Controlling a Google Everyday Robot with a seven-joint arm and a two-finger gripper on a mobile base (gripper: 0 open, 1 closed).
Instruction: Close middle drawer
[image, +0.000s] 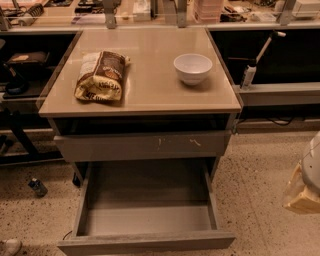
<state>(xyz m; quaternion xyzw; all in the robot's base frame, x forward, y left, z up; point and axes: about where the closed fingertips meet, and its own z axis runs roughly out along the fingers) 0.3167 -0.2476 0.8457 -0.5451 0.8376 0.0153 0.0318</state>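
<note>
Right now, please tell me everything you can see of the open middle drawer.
The middle drawer is pulled far out toward the camera, under the scratched drawer front. It is a wide, deep, level box that looks like grey wood-grain board, with a plain front without handle. Nothing lies inside. The gripper is at the right edge of the view, apart from it.

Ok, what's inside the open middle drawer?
The middle drawer shows only its bare grey floor and walls. Its back end, under the scratched drawer front above, is shadowed. The claw is at the right edge, away from it.
</note>
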